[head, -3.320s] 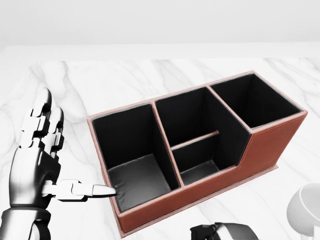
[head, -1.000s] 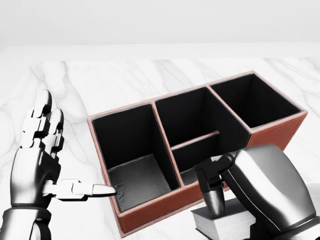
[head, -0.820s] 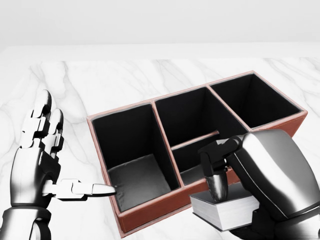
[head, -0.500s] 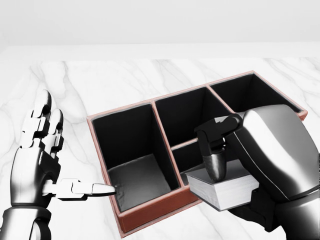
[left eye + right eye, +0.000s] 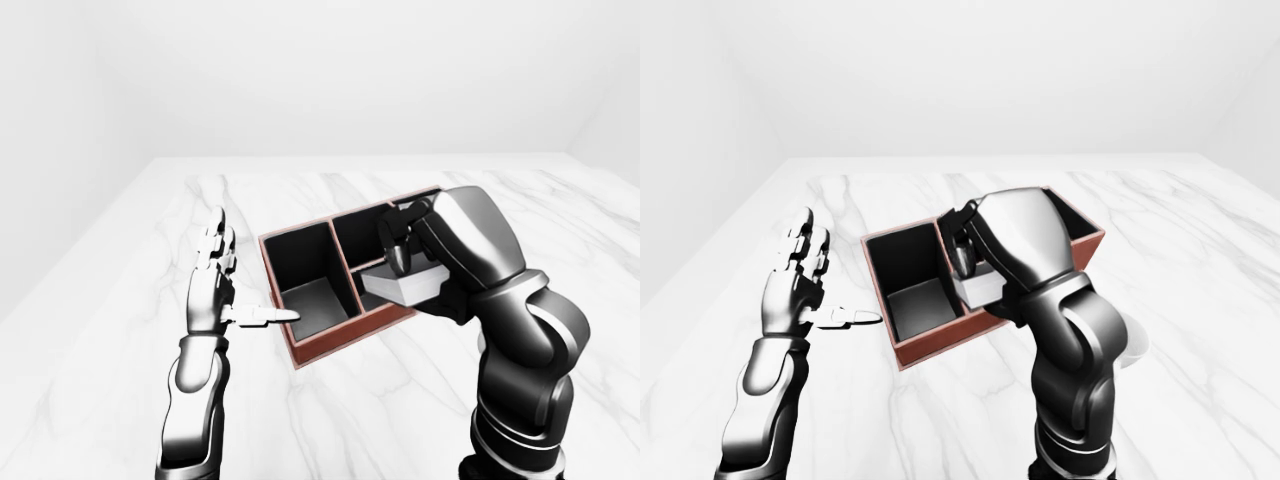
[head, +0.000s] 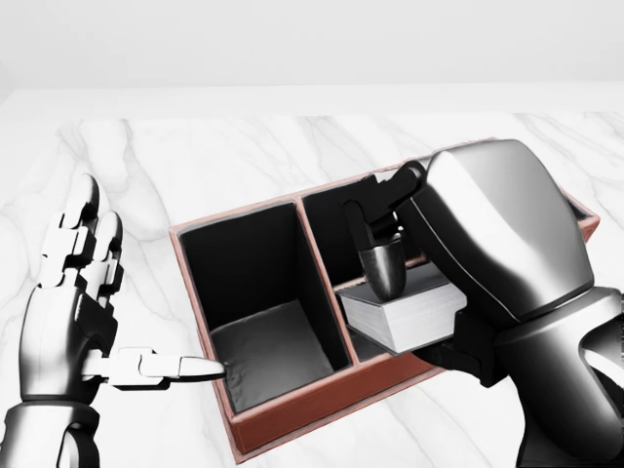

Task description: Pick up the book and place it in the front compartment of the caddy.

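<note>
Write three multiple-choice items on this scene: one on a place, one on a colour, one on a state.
1. Where is the book?
A. over the caddy's middle section
B. on the marble
C. in the left compartment

2. What colour is the caddy's outside?
A. blue
B. reddish brown
C. green

3. What is the left hand doing?
A. gripping the book
B. open, holding nothing
C. closed on the caddy's wall

Answers: 1 A, the right hand holds it above the divider. 2 B, its walls show that. 3 B, fingers spread beside the caddy.
</note>
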Robot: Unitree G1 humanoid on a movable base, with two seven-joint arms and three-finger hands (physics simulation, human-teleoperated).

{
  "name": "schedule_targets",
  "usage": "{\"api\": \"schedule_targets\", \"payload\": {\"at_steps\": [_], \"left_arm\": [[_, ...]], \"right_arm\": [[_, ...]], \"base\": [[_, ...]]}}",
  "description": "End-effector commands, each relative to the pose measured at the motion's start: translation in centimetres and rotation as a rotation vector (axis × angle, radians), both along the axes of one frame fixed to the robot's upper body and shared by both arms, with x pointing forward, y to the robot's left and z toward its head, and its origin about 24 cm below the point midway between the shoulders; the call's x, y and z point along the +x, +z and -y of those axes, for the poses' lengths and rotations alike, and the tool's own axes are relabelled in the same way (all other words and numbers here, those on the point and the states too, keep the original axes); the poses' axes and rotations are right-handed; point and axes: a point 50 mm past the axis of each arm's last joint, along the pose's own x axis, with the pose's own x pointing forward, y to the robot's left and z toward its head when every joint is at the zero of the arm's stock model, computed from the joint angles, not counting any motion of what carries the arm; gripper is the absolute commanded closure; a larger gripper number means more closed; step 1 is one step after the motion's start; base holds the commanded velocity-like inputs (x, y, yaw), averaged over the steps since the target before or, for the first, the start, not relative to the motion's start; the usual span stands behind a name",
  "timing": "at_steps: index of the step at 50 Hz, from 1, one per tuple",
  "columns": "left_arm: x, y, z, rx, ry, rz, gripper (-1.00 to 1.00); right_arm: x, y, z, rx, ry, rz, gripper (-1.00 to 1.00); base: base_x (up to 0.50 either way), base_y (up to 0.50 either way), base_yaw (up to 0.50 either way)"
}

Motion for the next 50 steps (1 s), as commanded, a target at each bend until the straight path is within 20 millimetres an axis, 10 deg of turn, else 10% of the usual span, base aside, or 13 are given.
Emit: {"api": "schedule_targets", "payload": {"at_steps": [1, 50], "left_arm": [[0.0, 0.2, 0.0, -0.001, 0.001, 0.007, -1.0], [0.0, 0.2, -0.1, -0.003, 0.002, 0.011, -1.0]], "right_arm": [[1.4, 1.1, -0.8, -0.016, 0.014, 0.02, 1.0], [6.8, 2.6, -1.9, -0.034, 0.023, -0.035, 1.0]], "base": [[0.0, 0.0, 0.0], [0.0, 0.0, 0.0]]}}
